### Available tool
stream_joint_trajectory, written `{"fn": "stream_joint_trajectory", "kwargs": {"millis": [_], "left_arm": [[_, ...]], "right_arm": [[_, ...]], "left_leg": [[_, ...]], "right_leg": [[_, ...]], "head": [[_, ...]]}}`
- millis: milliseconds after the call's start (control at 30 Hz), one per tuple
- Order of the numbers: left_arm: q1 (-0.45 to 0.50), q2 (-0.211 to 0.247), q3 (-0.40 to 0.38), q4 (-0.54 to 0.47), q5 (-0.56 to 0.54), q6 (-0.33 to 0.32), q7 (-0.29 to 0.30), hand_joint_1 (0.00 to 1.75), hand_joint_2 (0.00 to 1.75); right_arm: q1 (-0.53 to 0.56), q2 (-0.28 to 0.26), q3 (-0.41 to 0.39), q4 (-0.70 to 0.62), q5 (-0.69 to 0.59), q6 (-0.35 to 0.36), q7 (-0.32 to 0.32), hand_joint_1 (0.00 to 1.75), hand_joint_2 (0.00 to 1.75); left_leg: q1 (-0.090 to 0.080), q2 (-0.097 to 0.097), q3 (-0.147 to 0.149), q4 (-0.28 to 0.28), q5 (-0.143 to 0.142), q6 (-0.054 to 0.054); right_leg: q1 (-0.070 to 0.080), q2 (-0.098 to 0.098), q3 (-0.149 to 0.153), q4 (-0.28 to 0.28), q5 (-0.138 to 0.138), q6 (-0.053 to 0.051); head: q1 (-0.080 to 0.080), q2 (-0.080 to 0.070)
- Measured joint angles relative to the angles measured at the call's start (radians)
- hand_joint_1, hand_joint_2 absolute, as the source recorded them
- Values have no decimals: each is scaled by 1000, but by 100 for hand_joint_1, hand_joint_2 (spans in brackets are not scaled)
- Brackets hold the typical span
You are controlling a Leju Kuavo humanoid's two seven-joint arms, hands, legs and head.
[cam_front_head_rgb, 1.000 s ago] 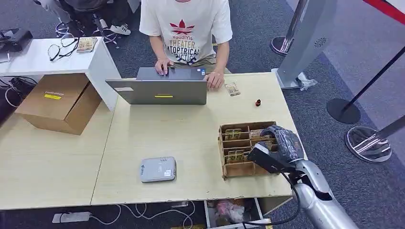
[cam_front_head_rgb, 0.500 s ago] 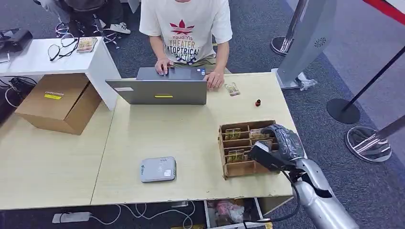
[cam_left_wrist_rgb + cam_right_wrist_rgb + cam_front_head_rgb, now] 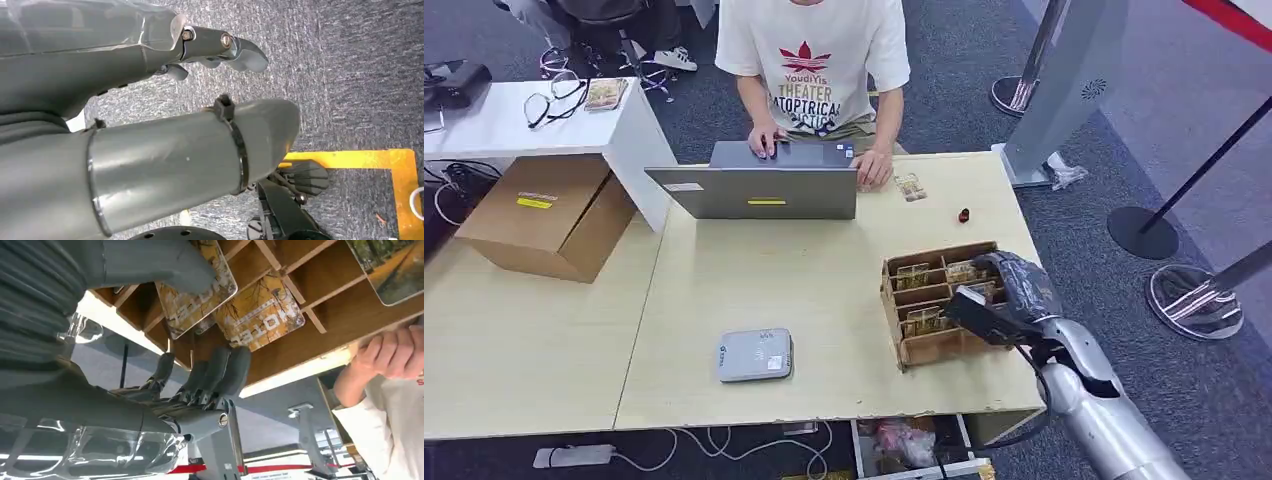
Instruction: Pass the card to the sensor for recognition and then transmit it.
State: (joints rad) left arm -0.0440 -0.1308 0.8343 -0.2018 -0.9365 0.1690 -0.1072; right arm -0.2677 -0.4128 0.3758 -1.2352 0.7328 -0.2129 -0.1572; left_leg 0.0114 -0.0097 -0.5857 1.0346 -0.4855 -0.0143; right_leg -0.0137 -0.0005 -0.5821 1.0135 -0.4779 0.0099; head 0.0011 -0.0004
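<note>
Reaching w/ right hand (image 3: 1007, 290) into brown wooden divided card box (image 3: 902, 345), thumb on yellow card (image 3: 197, 300), grip unclear; grey laptop (image 3: 754, 192), flat grey sensor (image 3: 755, 355) well apart; left hand (image 3: 220, 47) empty, fingers apart.

Grey carpet floor (image 3: 984, 60) surrounds a light wooden table (image 3: 754, 280), a white side desk (image 3: 504, 125) and stanchion bases (image 3: 1144, 232).

Head view: from high on the robot, facing forward and down over the table (image 3: 724, 270), taking in the wooden card rack (image 3: 939, 303) and right hand (image 3: 1004, 290) from well back.
Right wrist view: close behind that hand (image 3: 200, 385), facing the rack (image 3: 300, 305); both views share the rack.
Left wrist view: close behind the left hand (image 3: 200, 45), facing the carpet floor (image 3: 350, 75).
</note>
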Motion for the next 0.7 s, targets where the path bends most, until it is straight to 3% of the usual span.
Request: {"fn": "stream_joint_trajectory", "kwargs": {"millis": [33,133,400,700], "left_arm": [[1,0,0,0,0,1,0,0,0],[2,0,1,0,0,2,0,0,0],[3,0,6,0,0,2,0,0,0],[3,1,8,0,-2,2,0,0,0]], "right_arm": [[-7,0,2,4,0,5,0,115,175],[-25,0,9,18,0,14,-1,131,175],[-55,-3,21,45,1,28,-10,134,175],[-60,-5,29,48,0,30,-11,120,175]], "left_leg": [[0,0,0,0,0,0],[0,0,0,0,0,0],[0,0,0,0,0,0],[0,0,0,0,0,0]], "right_leg": [[0,0,0,0,0,0],[0,0,0,0,0,0],[0,0,0,0,0,0],[0,0,0,0,0,0]], "head": [[0,0],[0,0],[0,0],[0,0]]}}
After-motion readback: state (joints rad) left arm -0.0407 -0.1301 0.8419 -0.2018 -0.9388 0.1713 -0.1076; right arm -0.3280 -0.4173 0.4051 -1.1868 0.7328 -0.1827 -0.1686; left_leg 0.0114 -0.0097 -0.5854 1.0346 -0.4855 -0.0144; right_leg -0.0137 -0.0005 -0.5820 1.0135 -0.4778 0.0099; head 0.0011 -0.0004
